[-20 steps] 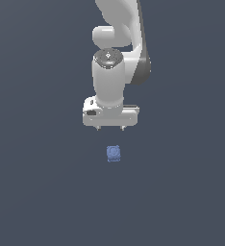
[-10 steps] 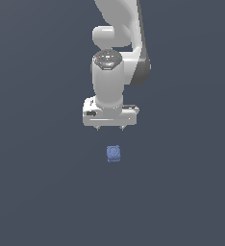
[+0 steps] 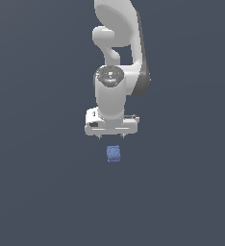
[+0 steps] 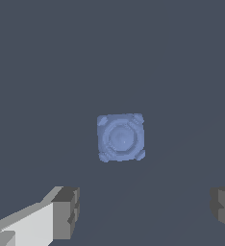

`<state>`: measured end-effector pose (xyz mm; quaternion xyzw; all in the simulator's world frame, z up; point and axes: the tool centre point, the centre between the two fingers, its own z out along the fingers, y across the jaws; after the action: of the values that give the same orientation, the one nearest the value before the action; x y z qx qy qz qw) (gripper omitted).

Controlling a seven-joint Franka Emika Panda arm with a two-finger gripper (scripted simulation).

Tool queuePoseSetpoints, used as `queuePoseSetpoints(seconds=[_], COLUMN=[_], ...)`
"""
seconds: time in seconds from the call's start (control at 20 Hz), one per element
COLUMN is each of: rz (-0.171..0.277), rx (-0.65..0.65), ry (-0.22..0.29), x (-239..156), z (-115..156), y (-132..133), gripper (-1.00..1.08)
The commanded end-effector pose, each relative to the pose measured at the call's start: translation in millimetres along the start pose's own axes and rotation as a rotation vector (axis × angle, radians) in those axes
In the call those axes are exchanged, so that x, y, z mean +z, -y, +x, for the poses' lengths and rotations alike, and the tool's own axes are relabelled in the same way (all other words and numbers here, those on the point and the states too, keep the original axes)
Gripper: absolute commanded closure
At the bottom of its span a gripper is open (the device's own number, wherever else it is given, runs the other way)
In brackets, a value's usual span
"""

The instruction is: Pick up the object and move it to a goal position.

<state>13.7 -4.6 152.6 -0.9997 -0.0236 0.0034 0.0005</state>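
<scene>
The object (image 3: 113, 153) is a small blue blocky lump lying on the flat dark grey ground, with a circular mark on its upper face. In the wrist view the object (image 4: 120, 137) shows squarely from above, bumpy at its corners. My white gripper (image 3: 111, 136) hangs just above and slightly behind it in the exterior view, not touching it. The gripper (image 4: 145, 211) is open, its two grey fingertips (image 4: 66, 212) spread far wider than the lump, with nothing between them.
The white arm (image 3: 119, 57) rises from the gripper toward the top of the exterior view. Around the lump there is only the plain dark grey ground (image 3: 47, 192).
The arm and gripper have come a little lower toward the blue lump. The lump has not moved.
</scene>
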Motion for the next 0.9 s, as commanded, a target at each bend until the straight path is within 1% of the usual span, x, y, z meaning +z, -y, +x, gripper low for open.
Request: queuePoseSetpoints(seconds=[0.0,0.4,0.85], rz=[-0.001,-0.002,-0.001], rx=[-0.014,-0.048,-0.054], ry=[-0.001,-0.006,-0.005], x=[15.1,53.4,63.0], z=[7.3,23.8,26.1], y=[2.0,7.4,8.6], gripper=[-0.92,-0.92,-0.92])
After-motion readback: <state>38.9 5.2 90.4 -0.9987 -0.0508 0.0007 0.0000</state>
